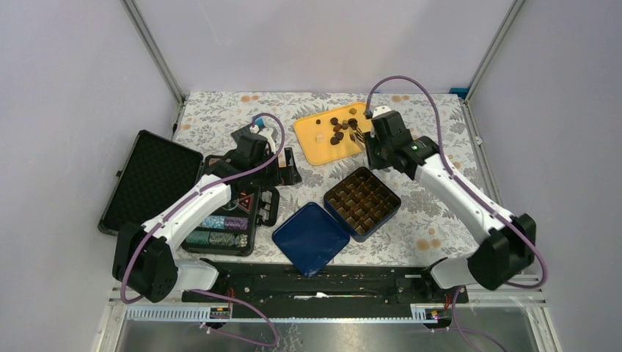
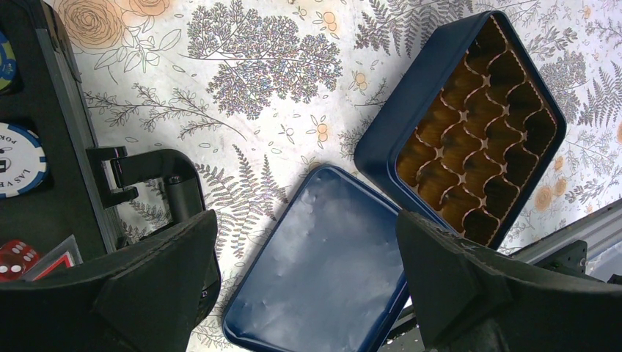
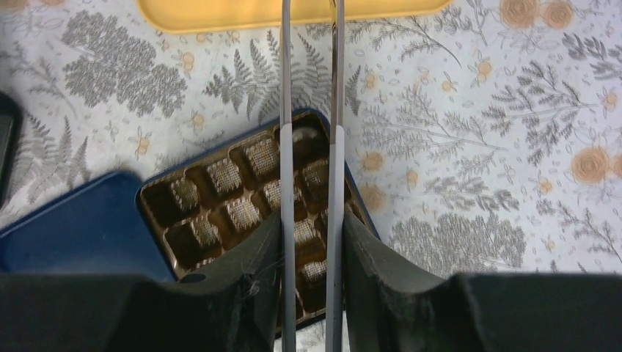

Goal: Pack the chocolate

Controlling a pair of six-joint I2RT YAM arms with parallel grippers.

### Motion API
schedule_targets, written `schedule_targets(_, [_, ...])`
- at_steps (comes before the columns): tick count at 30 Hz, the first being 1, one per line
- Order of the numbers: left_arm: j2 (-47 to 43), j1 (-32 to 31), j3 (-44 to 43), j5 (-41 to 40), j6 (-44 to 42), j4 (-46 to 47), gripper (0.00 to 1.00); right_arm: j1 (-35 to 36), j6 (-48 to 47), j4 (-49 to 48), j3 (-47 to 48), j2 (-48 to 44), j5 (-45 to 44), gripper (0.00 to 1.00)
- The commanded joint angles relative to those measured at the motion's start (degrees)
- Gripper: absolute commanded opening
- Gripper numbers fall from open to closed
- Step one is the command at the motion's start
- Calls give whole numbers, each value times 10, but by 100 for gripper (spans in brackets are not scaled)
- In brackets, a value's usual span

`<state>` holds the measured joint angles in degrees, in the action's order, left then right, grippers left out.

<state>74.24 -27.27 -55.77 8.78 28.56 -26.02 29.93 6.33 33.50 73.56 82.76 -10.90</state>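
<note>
Several dark brown chocolate pieces (image 1: 341, 128) and one pale cream piece (image 1: 320, 136) lie on a yellow tray (image 1: 312, 150). My right gripper (image 1: 370, 144) (image 3: 312, 220) hovers between that tray and the blue tin (image 1: 362, 202) (image 3: 242, 198). It is shut on a pair of metal tongs (image 3: 335, 88). Their arms reach toward the tray, and the tips run out of the right wrist view. The tin's brown compartments (image 2: 469, 125) look bare except for one chocolate in the far corner. My left gripper (image 1: 268, 150) (image 2: 306, 216) stands wide open with nothing in it, above the tin's blue lid (image 2: 323, 271).
The lid (image 1: 311, 238) lies flat left of the tin. An open black case (image 1: 150, 180) with poker chips (image 2: 18, 158) and red dice (image 2: 15, 257) sits under my left arm. A metal frame and grey walls enclose the floral tablecloth.
</note>
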Motion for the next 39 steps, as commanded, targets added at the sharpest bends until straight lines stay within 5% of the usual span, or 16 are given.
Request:
schedule_targets(1, [6,-2,-29,7,-3,24,99,4,16,63,-10,-81,17,4])
schedule_targets(13, [21,-2,-39,5,-6,26,99,5,51,198,-68,-189,86,6])
schedule_targets(33, [8,-4,-25,-1,1,26,99,6,53,243,-86,-208,140,9])
schedule_targets(39, [8,-5,-26,2,-1,27,99,7,53,242,-87,-204,140,30])
